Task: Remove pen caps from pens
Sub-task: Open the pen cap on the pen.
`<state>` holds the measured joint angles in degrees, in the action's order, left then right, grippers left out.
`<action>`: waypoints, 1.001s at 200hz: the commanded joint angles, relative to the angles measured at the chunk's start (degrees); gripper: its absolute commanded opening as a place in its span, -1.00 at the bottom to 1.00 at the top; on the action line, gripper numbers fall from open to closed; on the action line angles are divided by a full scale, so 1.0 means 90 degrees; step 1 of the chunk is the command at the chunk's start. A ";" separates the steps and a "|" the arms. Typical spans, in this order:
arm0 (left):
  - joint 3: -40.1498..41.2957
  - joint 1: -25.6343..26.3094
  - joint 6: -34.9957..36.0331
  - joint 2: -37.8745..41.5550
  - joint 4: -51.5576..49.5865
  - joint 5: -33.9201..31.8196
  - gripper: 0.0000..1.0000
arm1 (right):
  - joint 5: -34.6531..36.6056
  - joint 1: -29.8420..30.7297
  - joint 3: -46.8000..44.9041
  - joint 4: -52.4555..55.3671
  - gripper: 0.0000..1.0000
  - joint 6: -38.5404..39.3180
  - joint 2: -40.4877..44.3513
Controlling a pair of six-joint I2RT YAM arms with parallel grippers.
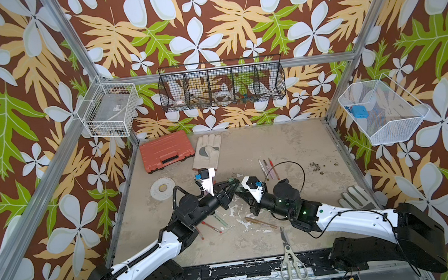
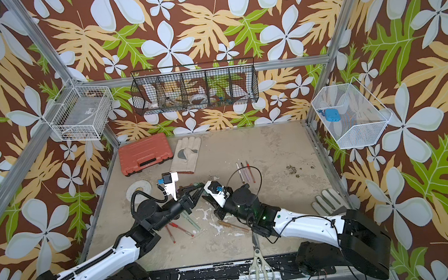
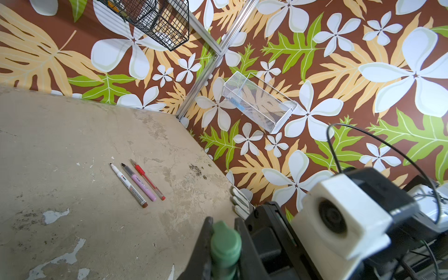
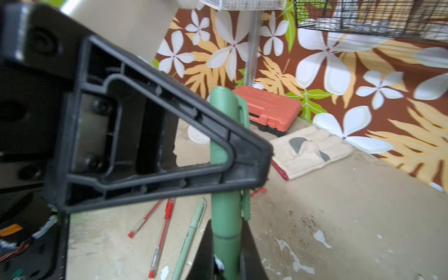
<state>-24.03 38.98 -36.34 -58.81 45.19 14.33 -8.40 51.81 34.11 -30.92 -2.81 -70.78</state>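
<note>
The right gripper (image 4: 226, 224) is clamped shut on the dark green pen (image 4: 224, 252), held above the middle of the table (image 1: 276, 146); its fingers (image 4: 252, 249) seem to straddle the seam with the cap (image 4: 219, 109), so a pull may pinch both and free nothing; the left gripper (image 3: 223, 226) is closed across that cap; a skewed pull could slip the smooth barrel, dropping it among the capped red pens (image 4: 167, 218) nearby, well apart from the three uncapped pens (image 3: 135, 184).
</note>
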 commanded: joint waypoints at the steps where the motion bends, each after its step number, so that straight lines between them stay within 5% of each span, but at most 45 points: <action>1: -0.0079 -0.0209 0.0012 -0.0090 0.0850 -0.0567 -1.00 | -0.1898 -0.0566 -0.0085 0.0407 -1.00 -0.0498 -0.0059; 24: -0.0161 -0.0230 0.0004 -0.0247 0.0986 -0.0468 -1.00 | -0.2989 -0.0921 -0.0103 0.0247 -1.00 -0.0715 -0.0318; 57: -0.0251 -0.0502 -0.0142 -0.0256 0.1050 -0.0506 -1.00 | -0.2859 -0.0917 -0.0001 0.0559 -1.00 -0.0581 -0.0434; 117: -0.0444 -0.0793 -0.0427 -0.0312 0.1008 -0.0775 -1.00 | 0.2001 0.0397 -0.0083 0.0964 -1.00 0.0335 0.0021; 128: -0.0474 -0.0841 -0.0478 -0.0310 0.1030 -0.0836 -1.00 | 0.2403 0.0567 -0.0032 0.1026 -1.00 0.0394 0.0004; 152: -0.0538 -0.0935 -0.0588 -0.0331 0.1157 -0.0803 -1.00 | 0.1698 0.0481 -0.0137 0.0894 -1.00 0.0295 0.0145; 200: -0.0554 -0.1204 -0.0748 -0.0552 0.1474 -0.0509 -1.00 | -0.2047 -0.0815 -0.0306 0.0376 -1.00 -0.0530 -0.0069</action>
<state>-28.91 28.84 -43.09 -63.33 51.92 14.61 -8.34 47.81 31.68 -27.99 -3.29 -70.39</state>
